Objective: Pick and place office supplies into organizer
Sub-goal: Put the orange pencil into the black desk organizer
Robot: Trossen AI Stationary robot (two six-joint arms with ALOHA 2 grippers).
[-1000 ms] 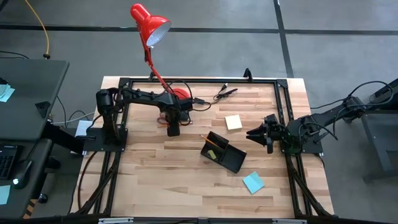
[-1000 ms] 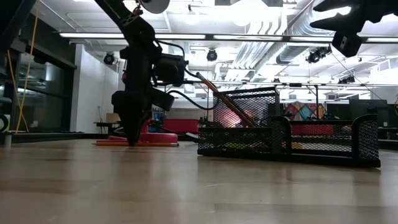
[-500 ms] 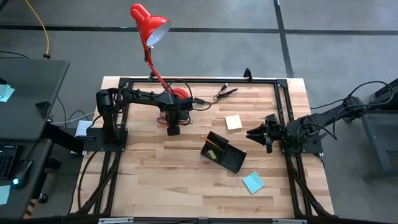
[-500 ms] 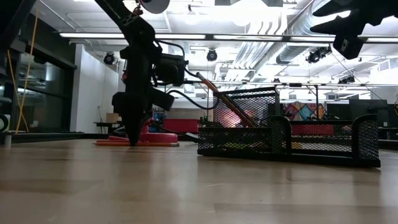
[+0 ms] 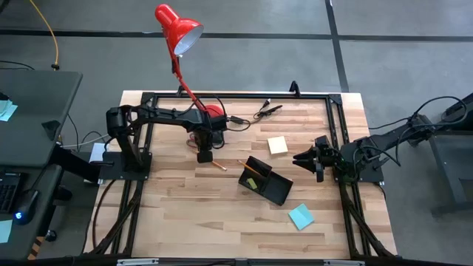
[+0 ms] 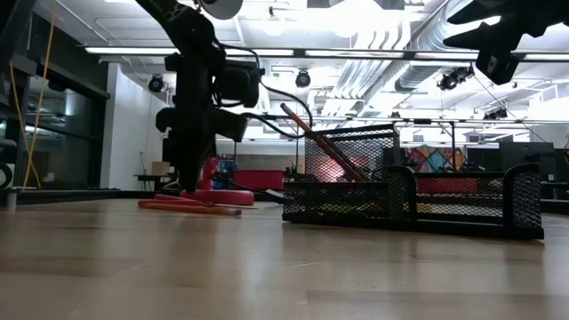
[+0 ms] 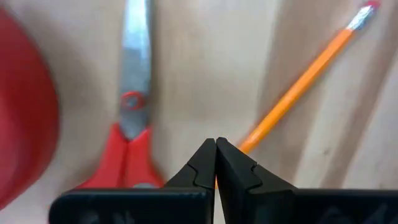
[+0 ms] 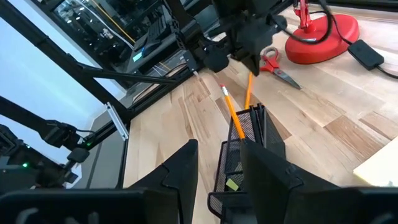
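From above: left tool (image 5: 205,156) has been raised off a pencil (image 5: 216,164) now exposed on the bench, beside the organizer (image 5: 264,180).
Low view: pencil (image 6: 188,208) left lying flat; grasp judged failed.
Left wrist: fingers (image 7: 205,165) closed on nothing; scissors (image 7: 127,134) alongside.
Right wrist: right tool (image 8: 217,165) parted, waiting near the right edge.
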